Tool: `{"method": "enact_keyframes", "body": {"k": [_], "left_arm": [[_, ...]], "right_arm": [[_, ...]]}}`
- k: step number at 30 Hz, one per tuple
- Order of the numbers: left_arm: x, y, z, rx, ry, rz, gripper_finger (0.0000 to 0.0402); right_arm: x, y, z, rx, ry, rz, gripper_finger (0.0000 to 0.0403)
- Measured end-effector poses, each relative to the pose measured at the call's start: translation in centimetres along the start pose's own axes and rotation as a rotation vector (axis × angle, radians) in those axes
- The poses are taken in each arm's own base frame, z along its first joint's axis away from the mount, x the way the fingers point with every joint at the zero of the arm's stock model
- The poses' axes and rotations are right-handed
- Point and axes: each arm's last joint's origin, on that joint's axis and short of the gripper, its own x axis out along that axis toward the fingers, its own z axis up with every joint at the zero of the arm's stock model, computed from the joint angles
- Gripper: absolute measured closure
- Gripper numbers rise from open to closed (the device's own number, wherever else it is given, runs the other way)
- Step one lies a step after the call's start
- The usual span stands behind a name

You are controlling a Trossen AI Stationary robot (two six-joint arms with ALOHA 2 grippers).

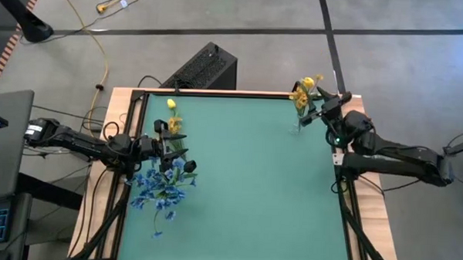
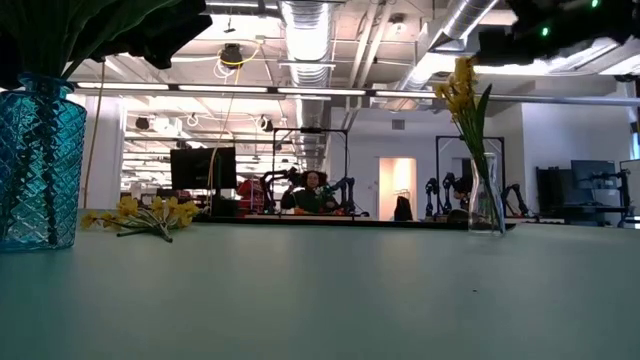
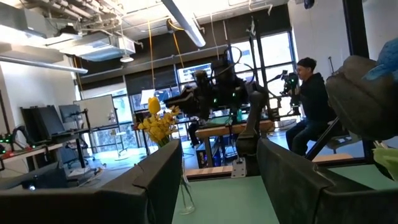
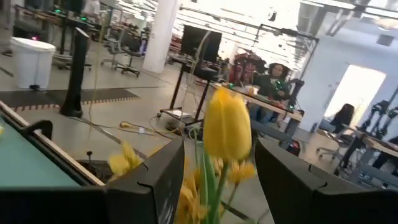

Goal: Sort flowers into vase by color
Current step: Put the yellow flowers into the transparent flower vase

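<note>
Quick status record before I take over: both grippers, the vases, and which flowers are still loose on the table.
left gripper: open, holding nothing, over the blue flowers at the table's left edge
right gripper: open around a yellow tulip stem, above the clear vase
clear vase: far right corner, holds yellow flowers
blue vase: left side, green stems inside
loose flowers: small yellow bunch lying flat on the table; one yellow bud near the far left corner

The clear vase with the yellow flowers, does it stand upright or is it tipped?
Upright. In the low view the clear vase stands straight on the green table, its yellow flowers rising from the neck.
</note>
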Motion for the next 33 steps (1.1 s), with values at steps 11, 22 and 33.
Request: {"method": "enact_keyframes", "body": {"k": [11, 22, 33], "left_arm": [[0.0, 0.0, 0.0, -0.015, 0.0, 0.0, 0.0203], [0.0, 0.0, 0.0, -0.063, 0.005, -0.002, 0.0203], [-0.2, 0.1, -0.8, -0.096, 0.111, 0.091, 0.0203]], "right_arm": [[-2.0, 0.2, 5.2, 0.073, -0.108, 0.19, 0.0181], [-2.6, 5.9, 5.7, 0.16, -0.061, 0.423, 0.0182], [-1.4, 15.1, 3.9, 0.154, 0.016, 0.517, 0.0195]]}}
